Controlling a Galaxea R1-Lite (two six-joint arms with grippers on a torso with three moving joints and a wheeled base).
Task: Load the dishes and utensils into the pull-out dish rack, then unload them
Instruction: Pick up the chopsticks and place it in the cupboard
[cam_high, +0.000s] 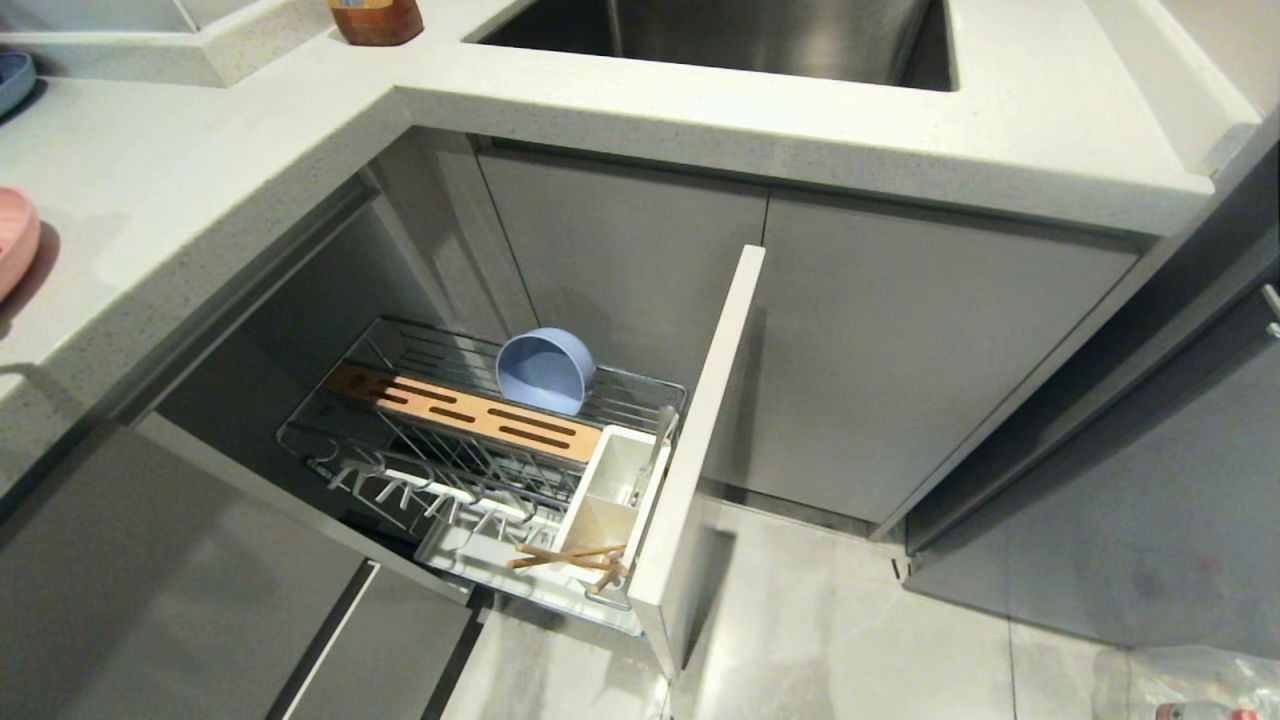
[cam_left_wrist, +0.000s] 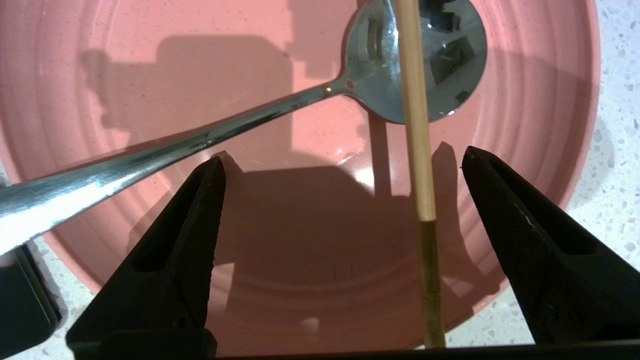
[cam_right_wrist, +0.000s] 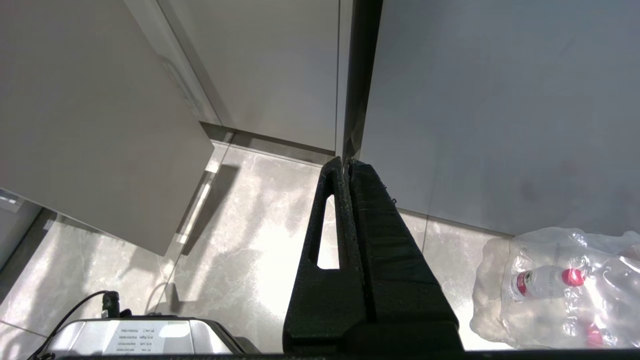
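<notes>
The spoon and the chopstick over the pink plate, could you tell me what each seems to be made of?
Spoon: polished metal, likely steel; its bowl gives mirror-sharp reflections. Chopstick: probably wood or bamboo; pale tan, matte, no glare. Plate: glazed ceramic or plastic; faint speckles, soft highlights, ringed surface.

No text can be read for certain. A white label (cam_right_wrist: 150, 332) lies on the top of a silver device (cam_right_wrist: 135, 339) on the floor, next to the parked right gripper (cam_right_wrist: 350, 165); it carries a few short lines of small print, and they are too small to read. Beside this gripper, on its other side, lies a clear plastic pack of bottles (cam_right_wrist: 560, 285); one bottle has a red band label, and its letters cannot be made out.
</notes>
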